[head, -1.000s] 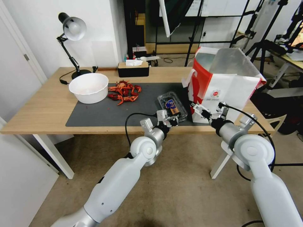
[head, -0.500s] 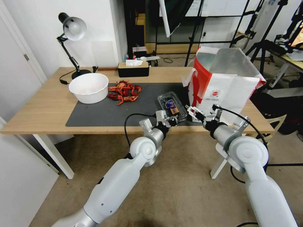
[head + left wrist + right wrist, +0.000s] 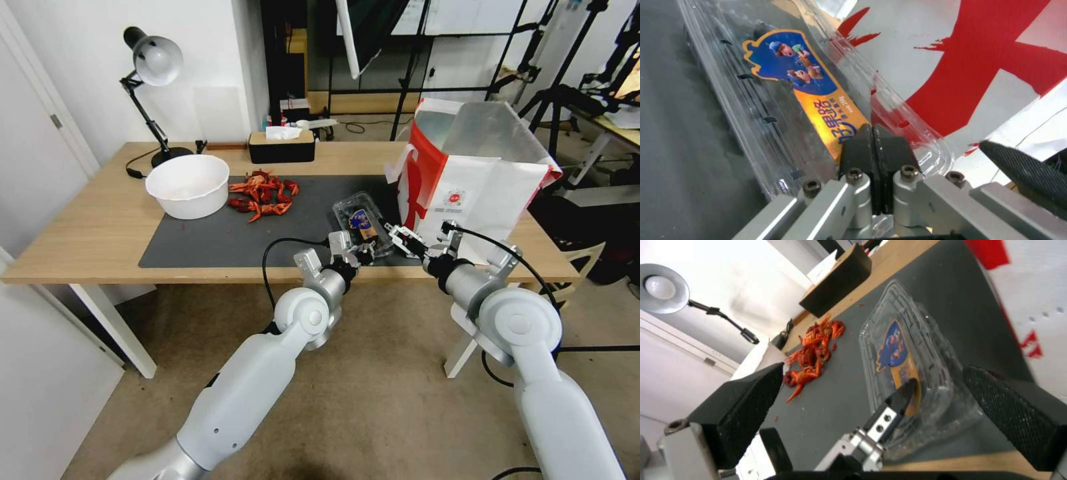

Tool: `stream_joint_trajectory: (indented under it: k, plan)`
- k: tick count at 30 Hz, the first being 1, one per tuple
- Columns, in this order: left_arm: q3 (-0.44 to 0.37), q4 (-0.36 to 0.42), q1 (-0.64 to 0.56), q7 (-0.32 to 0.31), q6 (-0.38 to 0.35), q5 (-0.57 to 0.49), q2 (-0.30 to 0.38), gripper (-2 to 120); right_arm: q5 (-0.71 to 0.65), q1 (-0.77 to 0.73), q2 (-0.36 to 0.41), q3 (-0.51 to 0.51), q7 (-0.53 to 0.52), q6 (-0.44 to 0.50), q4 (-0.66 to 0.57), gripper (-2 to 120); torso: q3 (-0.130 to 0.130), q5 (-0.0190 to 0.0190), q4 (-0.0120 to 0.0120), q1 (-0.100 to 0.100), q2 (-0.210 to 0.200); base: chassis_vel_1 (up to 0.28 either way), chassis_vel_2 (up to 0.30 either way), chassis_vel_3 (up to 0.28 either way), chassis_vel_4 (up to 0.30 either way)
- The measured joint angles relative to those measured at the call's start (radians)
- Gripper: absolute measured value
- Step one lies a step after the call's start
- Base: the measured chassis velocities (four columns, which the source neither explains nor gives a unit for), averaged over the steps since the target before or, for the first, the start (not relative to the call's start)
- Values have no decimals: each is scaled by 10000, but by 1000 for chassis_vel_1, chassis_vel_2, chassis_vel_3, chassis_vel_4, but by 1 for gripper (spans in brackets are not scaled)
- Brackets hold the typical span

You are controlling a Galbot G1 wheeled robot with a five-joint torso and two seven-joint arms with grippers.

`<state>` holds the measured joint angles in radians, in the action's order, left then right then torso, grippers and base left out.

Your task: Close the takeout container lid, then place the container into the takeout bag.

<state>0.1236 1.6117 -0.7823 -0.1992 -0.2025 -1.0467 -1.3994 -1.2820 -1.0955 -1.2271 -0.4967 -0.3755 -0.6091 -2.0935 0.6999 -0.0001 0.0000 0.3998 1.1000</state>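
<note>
The takeout container (image 3: pixel 363 223) lies lid-down-shut on the worktop's (image 3: pixel 100 227) grey mat, just at nine o'clock of the takeout bag (image 3: pixel 477 180); left hand (image 3: pixel 355 253) presses its near edge, fingers together; right hand (image 3: pixel 407 239) hovers beside, fingers wide apart, empty.

One takeout container (image 3: pixel 363 223), one takeout bag (image 3: pixel 480 180), one white bowl (image 3: pixel 188 185), one lamp (image 3: pixel 152 63), two pincers, left (image 3: pixel 360 253), right (image 3: pixel 402 238)

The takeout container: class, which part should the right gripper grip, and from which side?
The takeout container lies flat and closed on the mat, beside the takeout bag. The left gripper rests shut on its lid near the front edge. The right gripper, open, would probably best take the rim at the right side's far corner, coming from the right.
</note>
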Motion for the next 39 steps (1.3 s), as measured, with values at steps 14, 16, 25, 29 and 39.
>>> stream_joint_trajectory:
  k: [14,16,25,29,39]
  plan:
    - [-11,0,28,-22,7,-29,7,0,-434,1121,56,597,-334,-40,775,100,1,0,0,1,0,0,0,0,0]
    - [-6,-1,34,-23,7,-29,-10,0,-467,1587,59,856,-454,-62,1078,100,1,1,0,1,0,0,0,0,0]
    - [36,-75,40,-11,15,-17,-21,0,-783,3330,249,1419,-1142,-527,2304,100,2,1,1,3,0,0,0,0,0]
    - [36,-76,35,-7,17,-13,-24,0,-809,3750,293,1597,-1355,-700,2630,100,2,0,0,3,0,0,0,0,0]
    - [25,-69,12,23,23,-9,5,0,-803,4203,245,1868,-1691,-943,3150,100,2,1,0,2,0,0,0,0,0]
